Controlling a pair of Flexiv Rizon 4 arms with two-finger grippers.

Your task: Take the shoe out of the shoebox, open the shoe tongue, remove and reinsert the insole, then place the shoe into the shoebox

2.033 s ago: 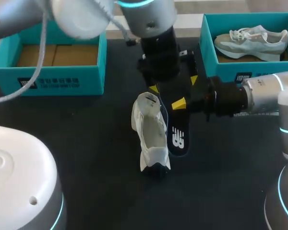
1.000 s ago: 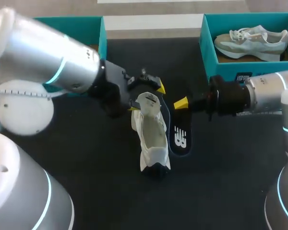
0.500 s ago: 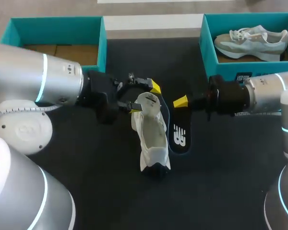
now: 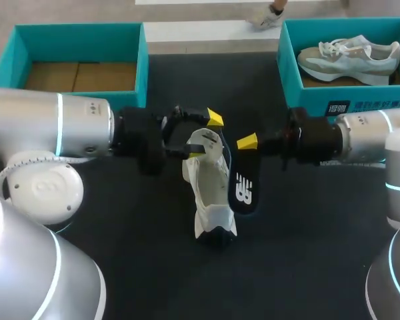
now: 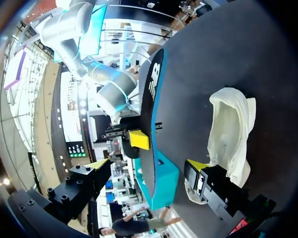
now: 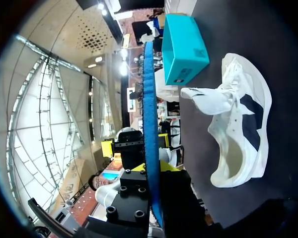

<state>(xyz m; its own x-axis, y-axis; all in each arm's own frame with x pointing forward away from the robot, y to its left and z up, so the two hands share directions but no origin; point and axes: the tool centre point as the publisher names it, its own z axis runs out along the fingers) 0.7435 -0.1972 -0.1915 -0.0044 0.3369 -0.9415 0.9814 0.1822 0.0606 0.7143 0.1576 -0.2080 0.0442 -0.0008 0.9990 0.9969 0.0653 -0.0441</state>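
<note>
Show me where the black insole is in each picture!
Head view: insole just right of the white shoe.
Left wrist view: insole edge-on, ahead of the left gripper, beside the white shoe.
Right wrist view: insole edge-on in the right gripper.
Shared landmark: the white shoe.

Left arm [image 4: 27, 123] and right arm [image 4: 363, 133]: fat silver tubes, glowing cyan rings. Black bolted wrists; left tool [image 4: 207, 137] and right tool [image 4: 248, 143] wear yellow tips.

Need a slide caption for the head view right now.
Left gripper open at the white shoe's far end; right gripper holding the dark insole beside it.
</note>
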